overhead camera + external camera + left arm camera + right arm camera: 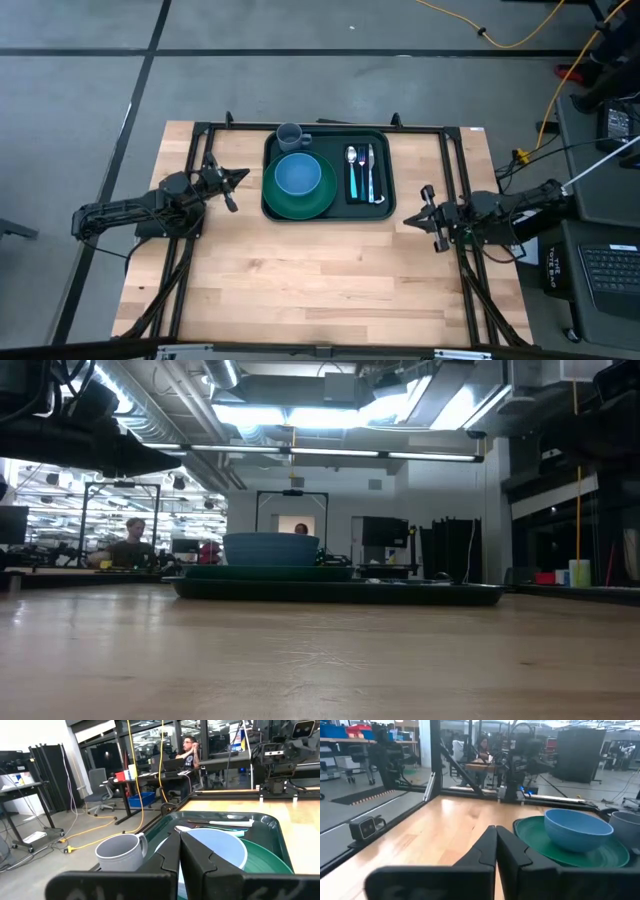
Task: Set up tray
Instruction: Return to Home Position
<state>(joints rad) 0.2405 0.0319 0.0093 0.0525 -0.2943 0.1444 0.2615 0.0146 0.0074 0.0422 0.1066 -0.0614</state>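
Cutlery (363, 172) shows on the tray (329, 141) overhead, hidden at table height.

Even overhead light in high view; faint shadows on pale wooden table top (320, 270). Low view: bright ceiling light panels (300, 412) glare, large dark green plastic tray (340, 592) backlit, near silhouette.
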